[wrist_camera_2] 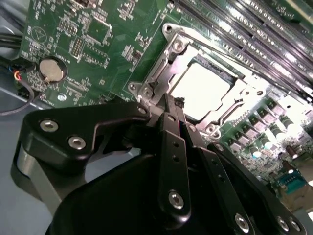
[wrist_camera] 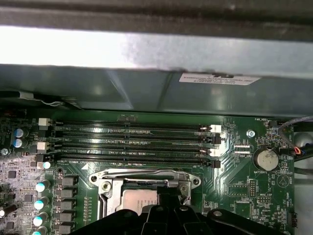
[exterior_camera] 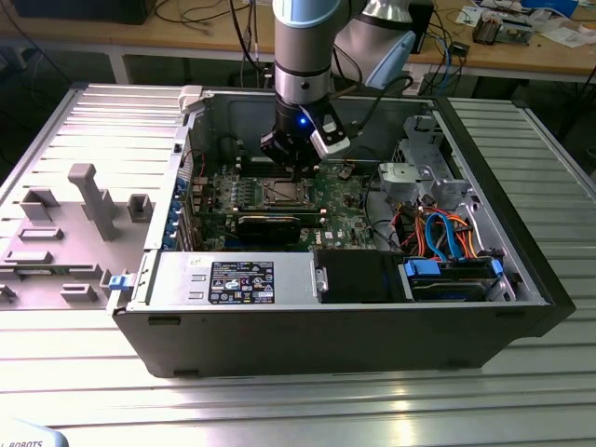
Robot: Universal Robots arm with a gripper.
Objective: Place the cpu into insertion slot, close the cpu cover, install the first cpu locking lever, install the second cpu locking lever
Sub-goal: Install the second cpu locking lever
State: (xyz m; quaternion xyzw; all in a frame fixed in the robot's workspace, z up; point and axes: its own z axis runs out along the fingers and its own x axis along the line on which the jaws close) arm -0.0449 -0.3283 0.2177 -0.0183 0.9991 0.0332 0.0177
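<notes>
Gripper (wrist_camera_2: 177,105) is lowered at the edge of the socket, with the cpu (wrist_camera_2: 199,90) already seated in the slot (wrist_camera_2: 172,46).

In the second wrist view the fingers (wrist_camera_2: 173,147) are seen pressed together, with nothing held between them, and their tips are placed just beside the cover (wrist_camera_2: 239,95), which is laid flat around the pale chip. In the exterior view the gripper (exterior_camera: 300,170) is positioned over the board (exterior_camera: 345,209) inside the open case (exterior_camera: 484,149). The memory slots (wrist_camera: 132,142) are located beside the cover (wrist_camera: 146,178) in the first wrist view.

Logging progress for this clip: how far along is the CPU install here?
Done: the cpu sits in the insertion slot with the cpu cover down over it. In hand: the gripper is at the cover's edge. Left: whether either locking lever is latched can't be told.
</notes>
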